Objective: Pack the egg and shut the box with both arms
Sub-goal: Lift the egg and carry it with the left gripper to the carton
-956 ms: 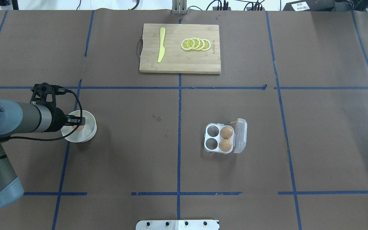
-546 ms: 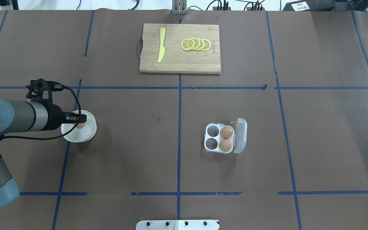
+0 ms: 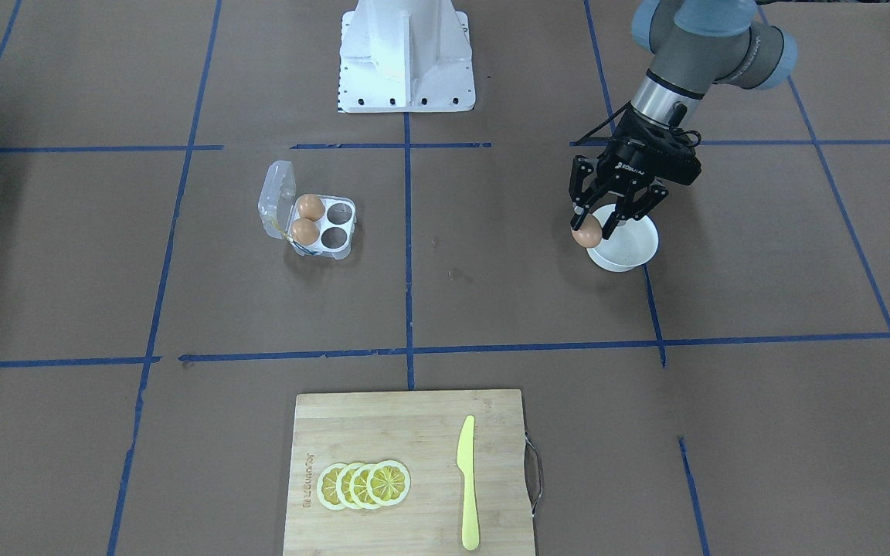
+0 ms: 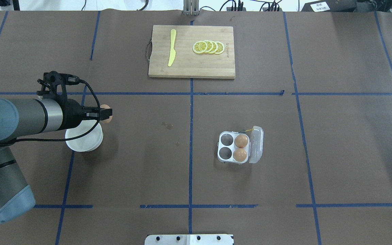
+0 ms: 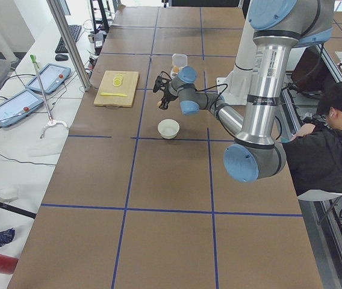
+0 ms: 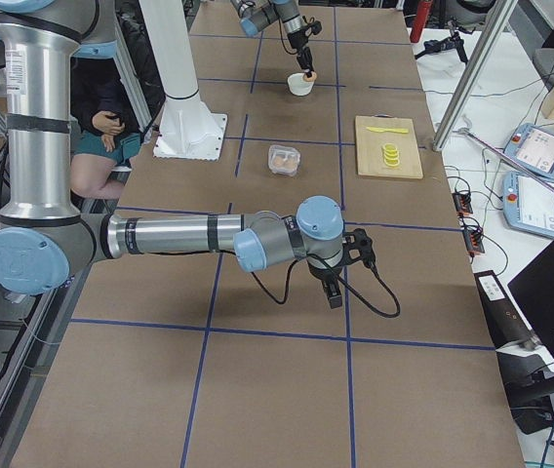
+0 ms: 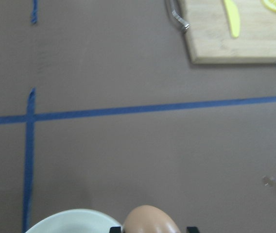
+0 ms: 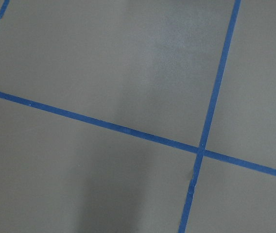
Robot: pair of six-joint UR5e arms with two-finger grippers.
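readable text: none | cutting board (image 3: 414,432) stamp: too small to make out

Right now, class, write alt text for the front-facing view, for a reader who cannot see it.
The left tool holds an egg in the air beside a white bowl. An open box nearby holds two eggs and two empty cells.

A wide table (image 4: 345,143) covered in brown paper carries a grid of blue tape lines (image 4: 191,170). Directly on it stand a round white bowl (image 4: 85,143) on the robot's left side, a clear plastic four-cell egg carton (image 4: 232,147) with its lid open, right of centre, a rectangular wooden cutting board (image 4: 189,64) towards the far edge, and a white metal base plate (image 4: 189,239) at the near edge.
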